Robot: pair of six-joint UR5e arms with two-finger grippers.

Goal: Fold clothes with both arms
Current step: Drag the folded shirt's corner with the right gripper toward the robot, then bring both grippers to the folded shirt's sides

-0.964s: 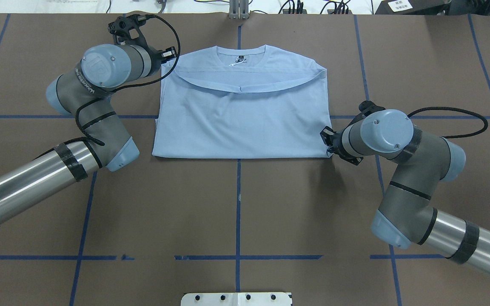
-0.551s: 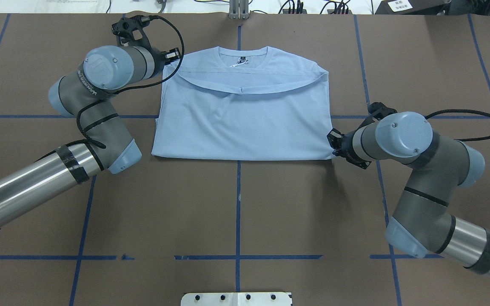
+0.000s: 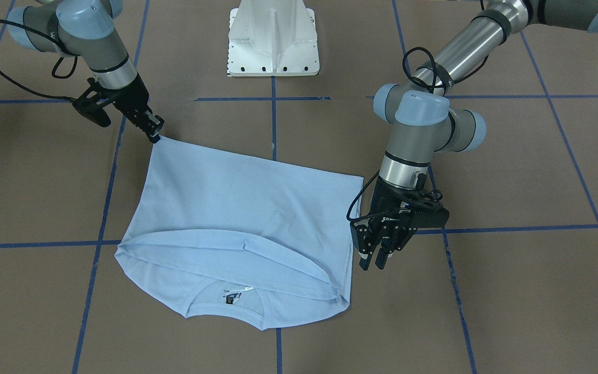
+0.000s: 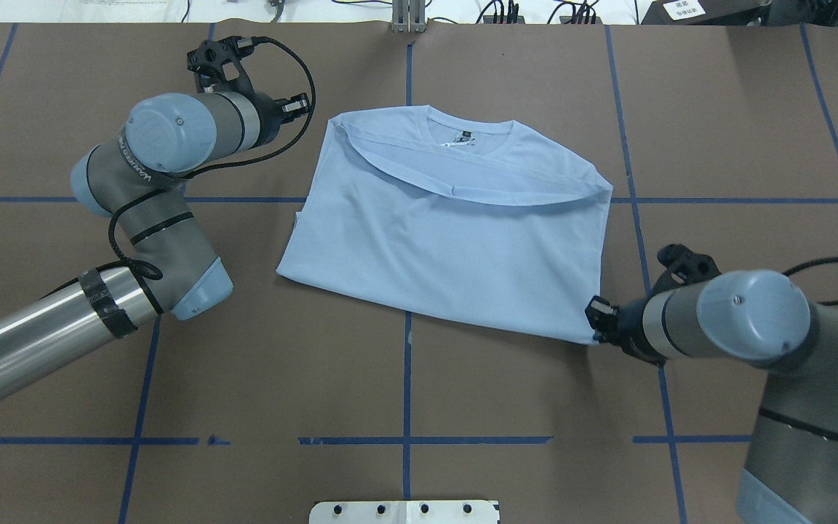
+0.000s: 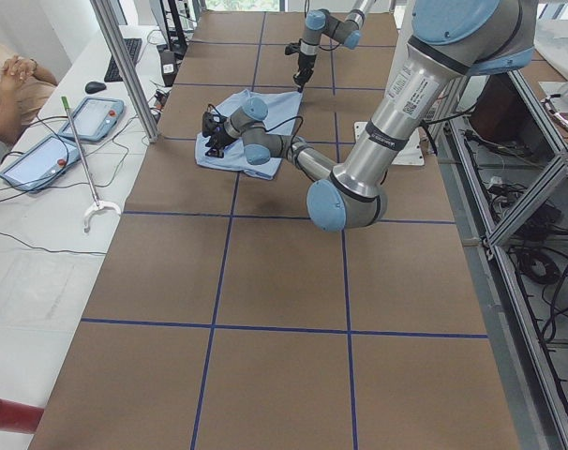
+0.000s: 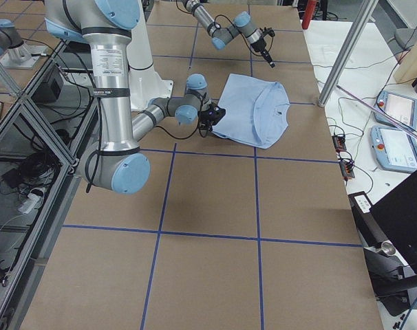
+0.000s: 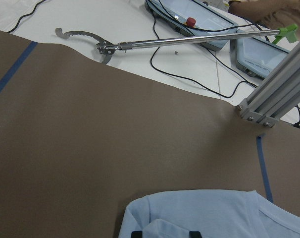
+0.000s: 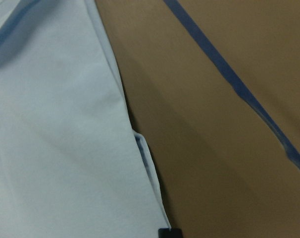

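My brown counter (image 4: 404, 378) is crossed by blue tape lines (image 4: 406, 440) into large squares, and a white flared pedestal (image 3: 273, 39) stands at its near edge. Past the far edge, on a white bench (image 7: 115, 20), a metal reach-grabber (image 7: 175, 40) lies beside two grey pendants (image 7: 204, 17) (one shows a red button); an aluminium post (image 7: 276, 84) rises at the counter's edge.

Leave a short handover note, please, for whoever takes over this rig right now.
Right gripper: jaws shut on the T-shirt at its corner nearest the robot on the right side.
Left gripper: jaws open, holding nothing, just beside the shirt's collar-end edge on its own side.
Done: no sleeves stick out, and the hem is folded up to just below the collar. The shirt lies flat but skewed to the blue tape lines.
Left: probably square it up, then make a further fold with both arms.
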